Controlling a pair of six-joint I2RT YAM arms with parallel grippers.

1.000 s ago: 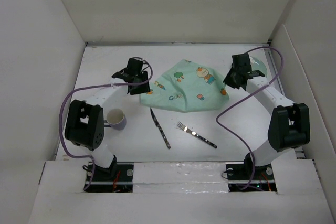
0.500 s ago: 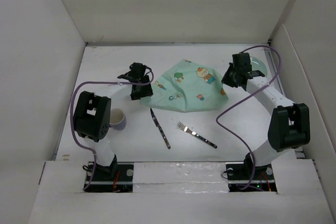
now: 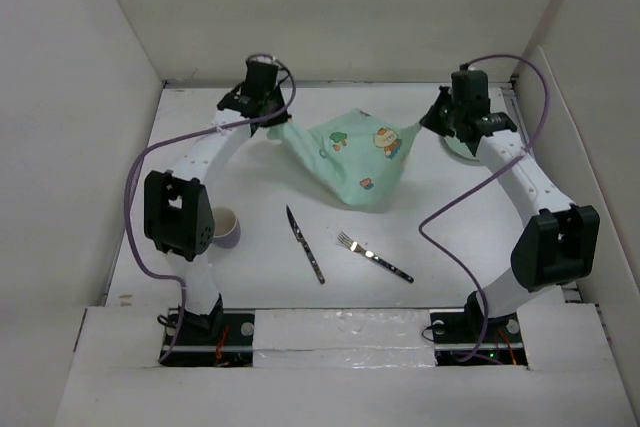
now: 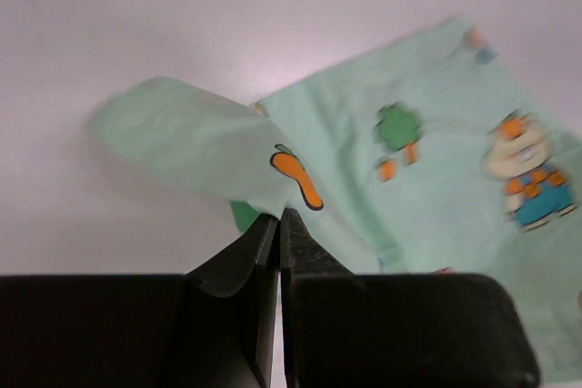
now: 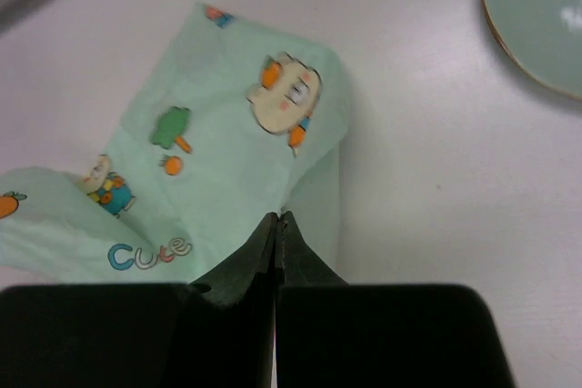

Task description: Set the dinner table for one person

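— Well, what could go wrong from here?
— A corner of the placemat (image 3: 350,152) could be lost. Only a thin edge is pinched in the left claw (image 4: 278,220), closed tight, and the opposite corner in the right claw (image 5: 277,217), likewise closed. Under uneven pull it might slip out or be laid crooked.
— And the tabletop (image 3: 260,282)?
— It is spread beneath both claws, which are held above its far edge.

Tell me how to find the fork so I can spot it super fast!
On the big white table, look nearer the arm bases than the green cartoon placemat. Two long thin things lie there. The fork is the right one, shiny with prongs at its far end, unlike the pointed knife.
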